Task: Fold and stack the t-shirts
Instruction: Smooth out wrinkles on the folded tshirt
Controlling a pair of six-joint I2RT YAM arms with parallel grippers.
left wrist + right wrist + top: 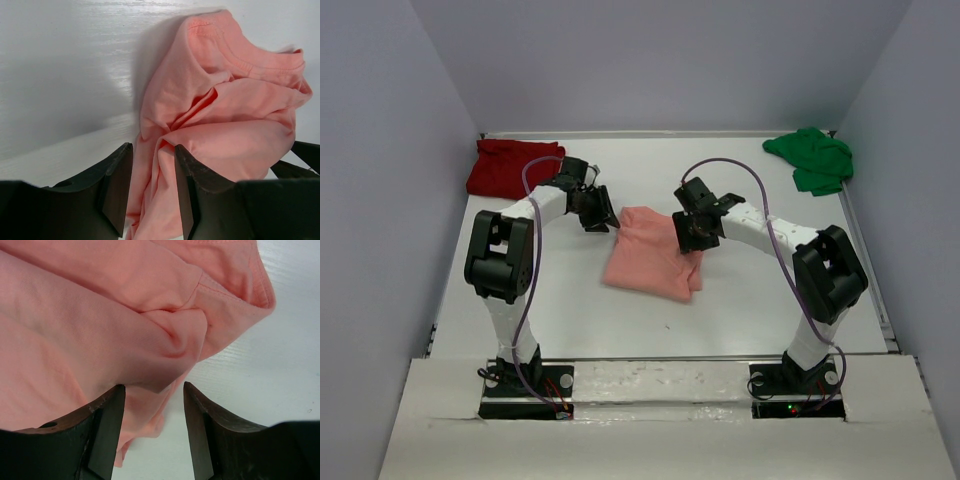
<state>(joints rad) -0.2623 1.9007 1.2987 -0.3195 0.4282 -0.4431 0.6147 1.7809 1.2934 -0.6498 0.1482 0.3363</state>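
Your salmon-pink t-shirt [650, 255] lies bunched in the middle of the surface [750, 315], between the two arms, doubled over on itself and creased rather than flat. Your left claw [152, 147] sits low at the shirt's left edge with its jaws parted and a ridge of pink cloth running up through the gap. Nothing looks pinched, so I judge it has hold of nothing. Your right claw [154, 386] is at the opposite edge, jaws likewise apart. A rounded fold pokes partly between them with bare surface showing beside it, so it is wide and not gripping. One claw at each edge suits taking the cloth on both sides to spread or fold it. The dark red t-shirt [510, 165] lies in the far left corner and the bright green t-shirt [812, 158] is crumpled in the far right corner, both well apart from the pink one. Nothing blocks either arm; your one snag is the loose cloth in each gap, which could catch on a rising claw
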